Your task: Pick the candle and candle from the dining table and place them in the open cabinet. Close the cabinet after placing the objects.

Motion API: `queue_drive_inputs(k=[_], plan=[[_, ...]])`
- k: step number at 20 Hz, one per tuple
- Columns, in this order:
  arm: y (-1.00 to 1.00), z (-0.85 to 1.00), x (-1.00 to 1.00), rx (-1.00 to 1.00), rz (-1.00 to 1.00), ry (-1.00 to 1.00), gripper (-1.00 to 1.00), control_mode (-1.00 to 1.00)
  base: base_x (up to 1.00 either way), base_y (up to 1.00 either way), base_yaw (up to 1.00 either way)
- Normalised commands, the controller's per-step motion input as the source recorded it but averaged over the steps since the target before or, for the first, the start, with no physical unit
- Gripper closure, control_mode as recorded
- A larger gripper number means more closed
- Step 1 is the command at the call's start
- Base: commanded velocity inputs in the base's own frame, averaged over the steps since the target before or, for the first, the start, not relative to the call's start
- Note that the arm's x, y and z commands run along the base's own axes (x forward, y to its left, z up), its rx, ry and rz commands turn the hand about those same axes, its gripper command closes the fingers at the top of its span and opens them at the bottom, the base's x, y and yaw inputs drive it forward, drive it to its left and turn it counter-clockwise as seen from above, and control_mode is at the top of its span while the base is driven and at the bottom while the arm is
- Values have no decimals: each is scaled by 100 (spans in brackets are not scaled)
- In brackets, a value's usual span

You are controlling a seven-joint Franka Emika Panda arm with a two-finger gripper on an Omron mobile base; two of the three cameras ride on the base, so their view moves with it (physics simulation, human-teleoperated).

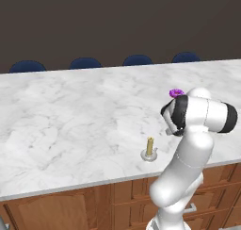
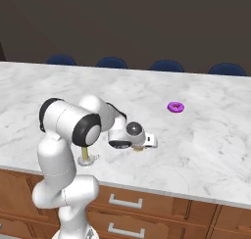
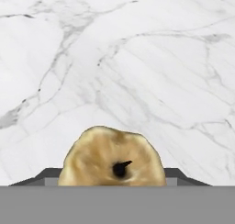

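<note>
The short stubby golden candle (image 3: 112, 156) with a black wick sits right up against the hand camera, on the marble dining table (image 3: 137, 58). My gripper (image 3: 112, 176) straddles it, a dark fingertip (image 3: 46, 176) showing at each side; whether the pads press on it is hidden. In the right base view the gripper (image 2: 139, 146) is down at the tabletop near the front edge, with a sliver of that candle (image 2: 139, 149) under the hand. The slim candle (image 1: 149, 147) stands upright on its silver dish, a little to the left of the hand, also seen as slim candle (image 2: 85, 155).
A small purple ring (image 2: 175, 107) lies farther back on the table (image 2: 206, 135), beyond the hand. Several dark blue chair backs (image 1: 85, 62) line the far edge. Wooden drawers with grey handles (image 2: 126, 202) run below the near edge.
</note>
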Motion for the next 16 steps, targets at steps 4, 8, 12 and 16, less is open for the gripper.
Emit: queue_drive_inputs(k=[4,8,12,16], plan=[[0,-1,-3,0,7,-5,100,-100,0,0,0],[3,40,-20,0,2,-14,100,-100,0,0,0],[4,53,-14,0,0,-9,100,-100,0,0,0],[4,50,0,-1,2,-1,100,-100,0,0,0]])
